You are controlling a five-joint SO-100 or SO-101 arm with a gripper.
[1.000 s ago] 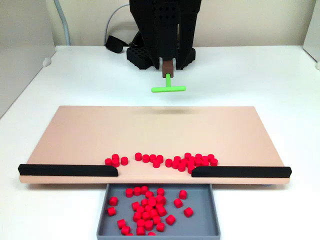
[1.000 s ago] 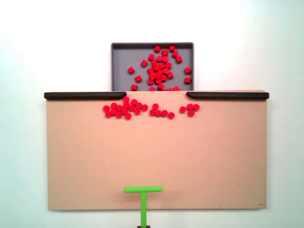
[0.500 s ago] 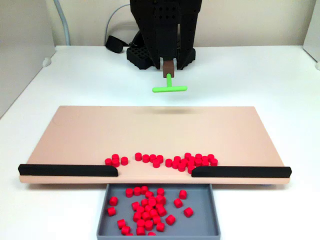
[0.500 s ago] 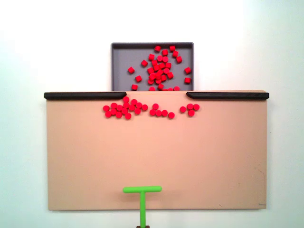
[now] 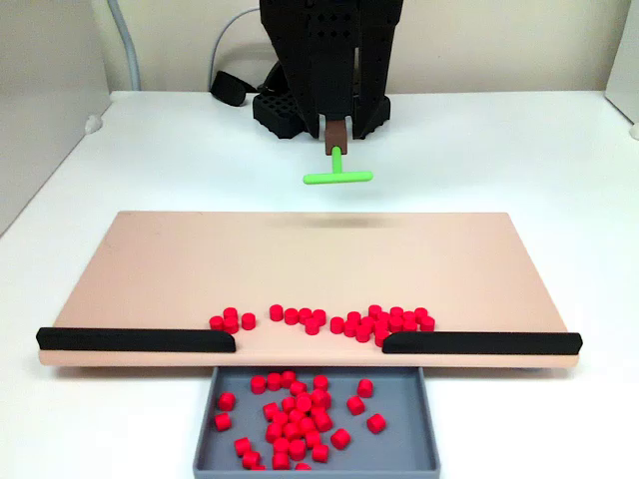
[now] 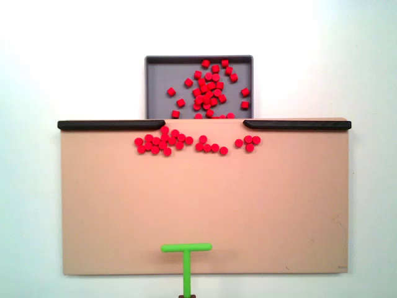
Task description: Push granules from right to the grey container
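Red granules lie in a loose row on the beige board, beside the gap between its two black strips. Many more granules rest inside the grey container below that gap. In the other fixed view the row of granules sits under the grey container. My gripper hangs beyond the board's far edge, shut on the brown-ended handle of a green T-shaped stick. The stick's crossbar hovers over the board's edge, well away from the granules.
The black arm base stands behind the board with a grey cable and a black strap at its left. A grey panel rises along the left. White table surrounds the board.
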